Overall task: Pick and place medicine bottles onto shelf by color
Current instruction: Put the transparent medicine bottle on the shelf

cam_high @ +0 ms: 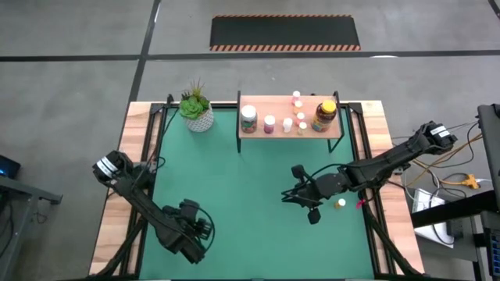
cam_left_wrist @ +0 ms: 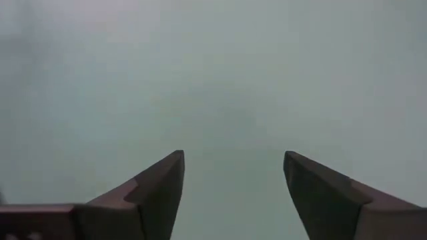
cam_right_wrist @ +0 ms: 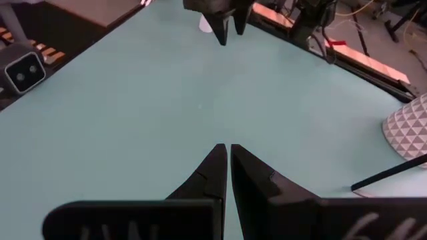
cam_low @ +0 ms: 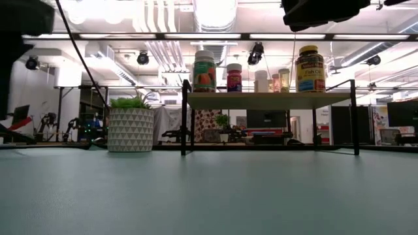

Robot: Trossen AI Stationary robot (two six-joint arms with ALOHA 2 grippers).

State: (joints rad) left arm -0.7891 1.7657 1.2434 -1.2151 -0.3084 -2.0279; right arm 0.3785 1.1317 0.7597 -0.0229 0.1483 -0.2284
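High view: a loose bottle (cam_high: 341,204) lies just beside the closed, empty right gripper (cam_high: 313,217), well short of the shelf (cam_high: 258,105).

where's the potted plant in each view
High view: potted plant upper left, just left of the shelf.
Low view: left of centre, beside the shelf.
Left wrist view: not in it.
Right wrist view: its pot at the right edge.
Shared landmark: the shelf, in the high and low views.
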